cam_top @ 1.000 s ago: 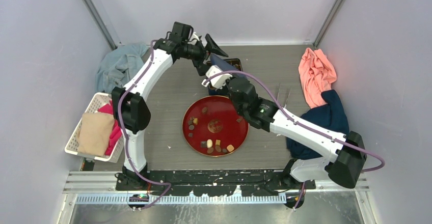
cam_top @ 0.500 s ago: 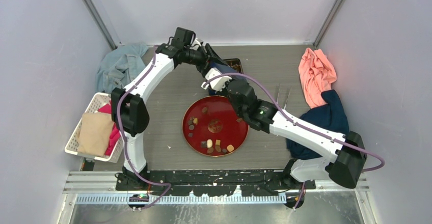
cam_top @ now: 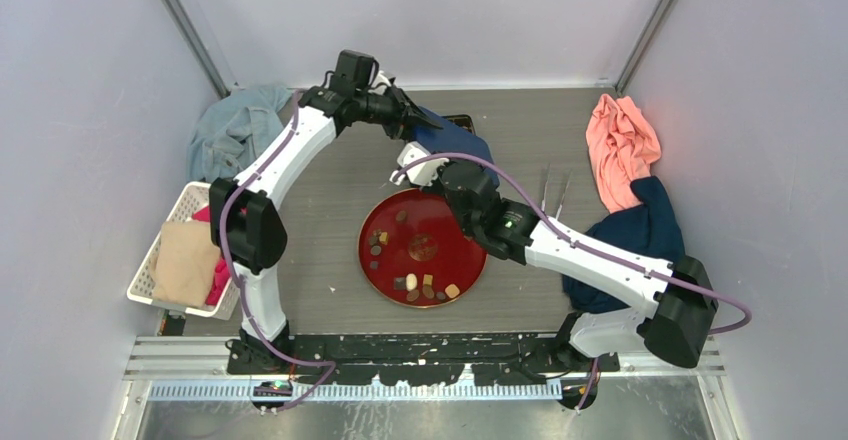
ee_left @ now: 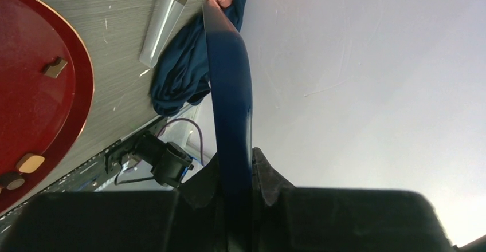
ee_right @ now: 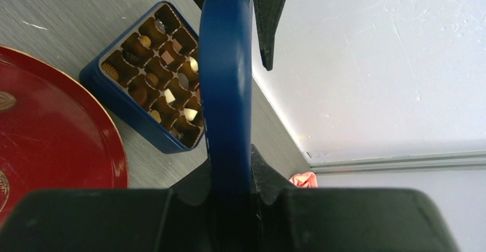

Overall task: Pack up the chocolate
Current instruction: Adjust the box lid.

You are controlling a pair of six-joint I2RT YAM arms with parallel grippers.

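The left claw (ee_left: 234, 178) and right claw (ee_right: 229, 174) both pinch the blue lid (ee_right: 224, 63), seen edge-on. From above it covers most of the box (ee_right: 123, 111) holding chocolate (ee_right: 167, 96).

Bright even light, soft shadows; wrist-view foregrounds blurred.

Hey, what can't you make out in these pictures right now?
Right wrist: blue lid covers the box's right end, so its chocolates can't be counted.
Top view: the blue lid hides nearly all the box.
Left wrist: the left edge cuts off the red plate.
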